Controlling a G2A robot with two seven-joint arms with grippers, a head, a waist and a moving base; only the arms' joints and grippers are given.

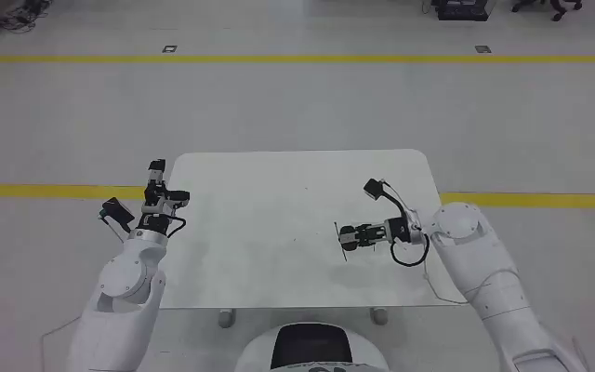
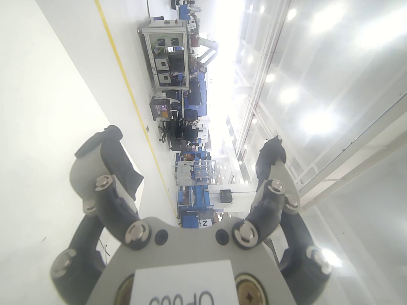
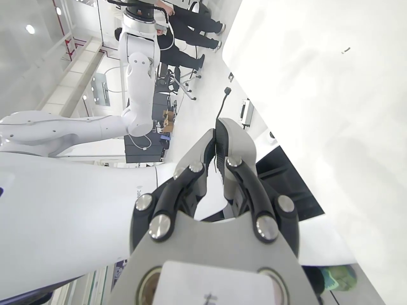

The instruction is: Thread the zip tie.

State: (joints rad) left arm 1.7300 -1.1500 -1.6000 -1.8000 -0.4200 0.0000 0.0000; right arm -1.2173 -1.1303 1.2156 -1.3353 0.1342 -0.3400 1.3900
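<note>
Pinching the thin black plastic zip tie (image 3: 222, 104) right of centre above the white counter (image 1: 279, 205), the right tool (image 3: 217, 134) may let it twist (slender hold); the left tool (image 2: 192, 138) gapes, well apart.

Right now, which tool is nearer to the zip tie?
Right. The right tool is shut on the zip tie; the left tool is open, across the table.
</note>
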